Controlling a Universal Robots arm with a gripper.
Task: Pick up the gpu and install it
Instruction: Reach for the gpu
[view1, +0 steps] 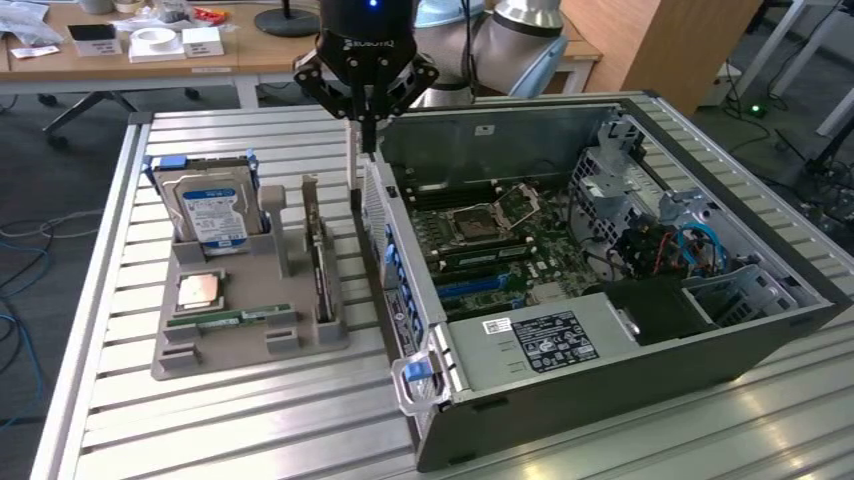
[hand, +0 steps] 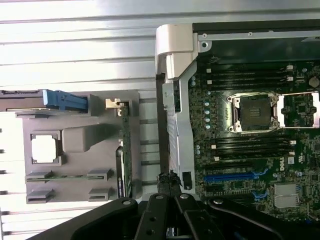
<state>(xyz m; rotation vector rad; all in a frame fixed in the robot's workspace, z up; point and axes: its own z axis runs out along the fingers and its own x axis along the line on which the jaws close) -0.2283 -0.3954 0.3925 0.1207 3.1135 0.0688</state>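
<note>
Circuitry read best from the wrist view, which looked down on the motherboard (hand: 250, 165): an open square CPU socket (hand: 255, 112), rows of black memory slots and a blue expansion slot (hand: 230, 176). That view also caught the gripper (hand: 168, 179) with its slim fingers pressed together on nothing, hanging over the gap between the grey holder (hand: 80, 137) and the case wall.

The exterior view gave what the other could not. It showed the gripper (view1: 355, 190) reaching down just beside the case (view1: 601, 390). The gpu (view1: 318, 255) stood on edge in a slot of the holder, near the fingers but apart from them. From above, the gpu (hand: 126, 150) was a thin green edge.

The holder also carried an upright hard drive (view1: 214, 205) with a blue-white label, a square processor chip (view1: 200, 290) lying flat and a narrow green memory stick (view1: 247, 317).

Everything sat on a table (view1: 240, 430) of ribbed aluminium slats. Behind it stood wooden desks (view1: 134, 65), and cables trailed on the dark floor. The case was black sheet metal, lying open on its side, with a labelled power supply (view1: 547, 340) nearest the camera.
</note>
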